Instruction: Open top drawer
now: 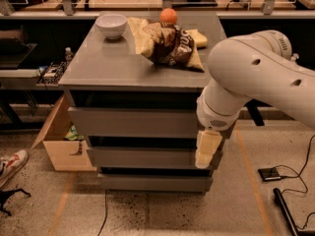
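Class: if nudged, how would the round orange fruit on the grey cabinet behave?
The round orange fruit would probably roll on the flat top. The crumpled brown bag in front might stop it. The cream gripper hangs at the middle grey drawer's right end.

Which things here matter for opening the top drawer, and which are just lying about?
Job: top drawer; claw, hanging by the cabinet's front right corner, level with the middle drawer.
Lying about: white bowl, orange, chip bag on the cabinet top; cardboard box, shoe on the floor.
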Action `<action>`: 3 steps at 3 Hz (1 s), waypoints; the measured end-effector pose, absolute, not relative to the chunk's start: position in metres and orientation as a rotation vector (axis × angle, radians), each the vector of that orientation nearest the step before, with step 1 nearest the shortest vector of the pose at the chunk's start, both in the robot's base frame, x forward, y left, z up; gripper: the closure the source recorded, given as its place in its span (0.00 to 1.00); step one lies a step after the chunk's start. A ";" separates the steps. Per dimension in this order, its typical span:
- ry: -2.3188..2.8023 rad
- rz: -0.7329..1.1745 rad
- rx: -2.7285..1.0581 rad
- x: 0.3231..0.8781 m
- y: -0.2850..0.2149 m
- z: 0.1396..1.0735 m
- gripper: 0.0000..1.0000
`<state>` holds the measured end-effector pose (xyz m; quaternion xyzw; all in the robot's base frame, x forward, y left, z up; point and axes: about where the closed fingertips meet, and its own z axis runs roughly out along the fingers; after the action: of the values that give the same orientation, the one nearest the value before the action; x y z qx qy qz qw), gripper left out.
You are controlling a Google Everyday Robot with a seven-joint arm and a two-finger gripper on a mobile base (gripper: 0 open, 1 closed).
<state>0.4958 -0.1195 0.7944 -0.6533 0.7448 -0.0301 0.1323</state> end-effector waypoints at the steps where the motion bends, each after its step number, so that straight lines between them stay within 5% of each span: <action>1: 2.161 -0.087 -1.896 0.496 -0.119 0.794 0.00; 3: 2.148 -0.165 -1.894 0.531 -0.113 0.749 0.00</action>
<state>0.5307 -0.1131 0.7494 -0.6541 0.7419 -0.0572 0.1359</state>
